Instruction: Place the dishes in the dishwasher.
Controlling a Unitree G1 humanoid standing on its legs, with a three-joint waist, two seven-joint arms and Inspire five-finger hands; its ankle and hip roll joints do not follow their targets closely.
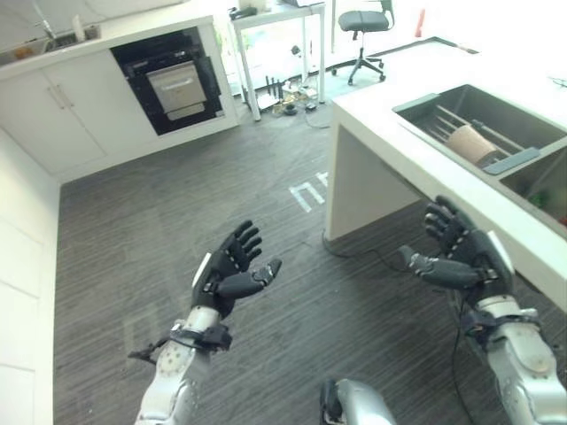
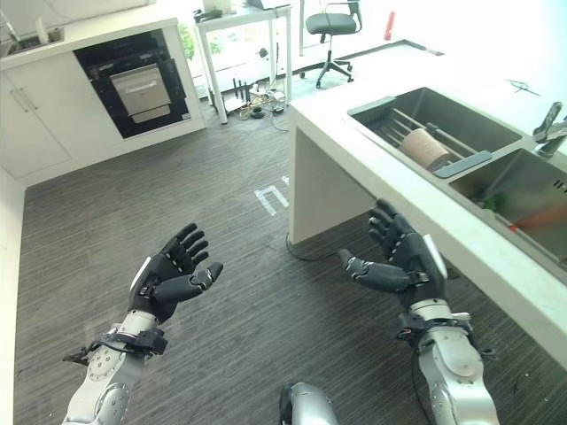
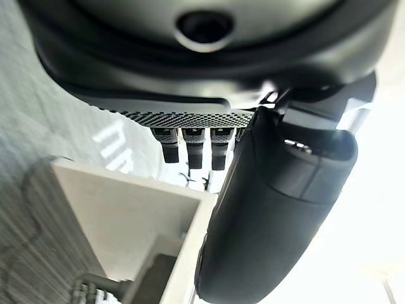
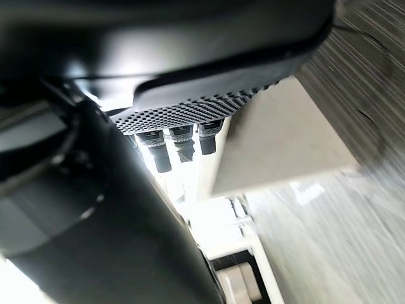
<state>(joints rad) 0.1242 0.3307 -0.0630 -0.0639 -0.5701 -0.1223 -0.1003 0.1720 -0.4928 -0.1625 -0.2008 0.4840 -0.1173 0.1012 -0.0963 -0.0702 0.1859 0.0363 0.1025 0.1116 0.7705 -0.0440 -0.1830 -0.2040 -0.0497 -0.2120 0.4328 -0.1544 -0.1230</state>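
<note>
Left eye view: left hand (image 1: 229,273) raised palm-inward over the grey striped floor (image 1: 159,230), fingers spread wide and holding nothing. Right hand (image 1: 465,252) likewise lifted, just beside the front edge of the white counter (image 1: 416,150), fingers straight and splayed, thumb pointing inward, nothing in its grasp. Well apart from each other, both hands hanging clear of any surface. Set into the counter, a dark double sink (image 2: 443,119); in the near-left basin a tan cylindrical cup (image 2: 425,149) lying on its side on a rack of rods, touching a grey strip (image 2: 461,164) along the divider between the basins. In the second basin, an orange item and something green, too small to identify; at its far edge a metal faucet (image 2: 549,128). Far across the room, built into the white cabinets (image 1: 53,115), the dishwasher (image 1: 173,84), a black opening with a pale panel inside; cannot tell whether its door hangs open. Beyond it a white table (image 1: 275,35) with cables beneath and a black office chair (image 1: 363,27). Right wrist view: fingertips (image 4: 180,144) straight, with the counter corner past them.
</note>
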